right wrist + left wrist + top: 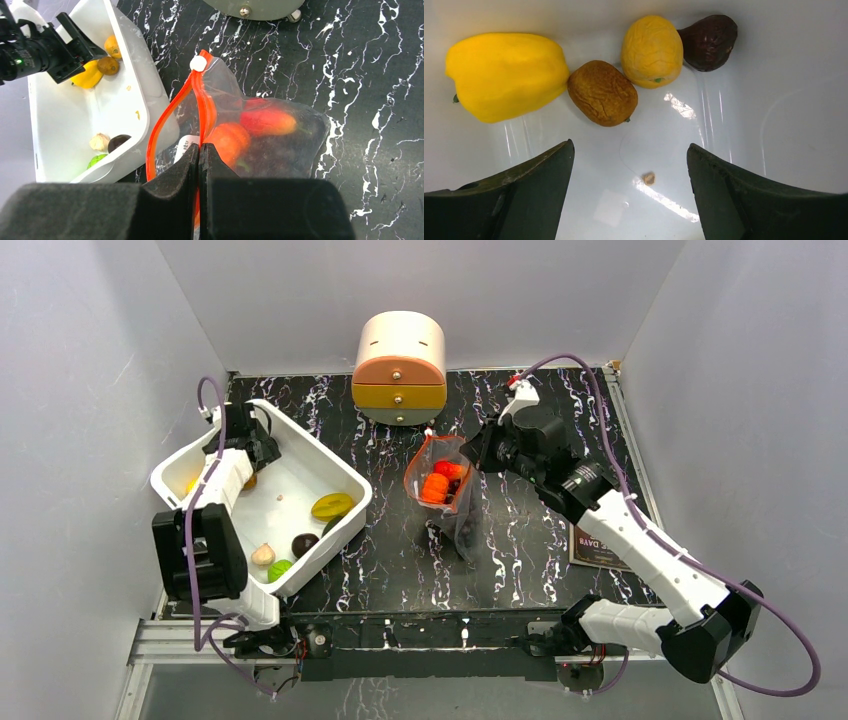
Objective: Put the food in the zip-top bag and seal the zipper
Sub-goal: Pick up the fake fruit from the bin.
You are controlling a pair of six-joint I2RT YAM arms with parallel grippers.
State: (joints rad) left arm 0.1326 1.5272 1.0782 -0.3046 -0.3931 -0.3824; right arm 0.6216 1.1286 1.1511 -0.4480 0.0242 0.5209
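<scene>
1. The zip-top bag [310, 135] lies mid-table, just beside the white tub [310, 445], with its mouth gaping toward the tub. It is floppy, so I'd worry the opening sags shut before more goes in.
2. One zipper [206, 105], undone, with its white slider tab [198, 63] at the far end. The right gripper [200, 150] is pinched shut on this strip. If that pinch slips, the mouth collapses.
3. Food in the bag: two orange-red pieces plus something dark; an exact count is beyond me.
4. Food in the tub: nine pieces. Four crowd the far corner: a yellow pepper [506, 75], a brown piece [602, 92], a yellow-orange piece [652, 50] and a dark one [709, 42]. Five more lie at the near end.
5. The left gripper [630, 150] hangs over that corner with its jaws wide and nothing in them. The pieces touch, so closing could shove a neighbour or squirt a rounded one loose.
6. One small drawer chest [400, 365] stands behind.
</scene>
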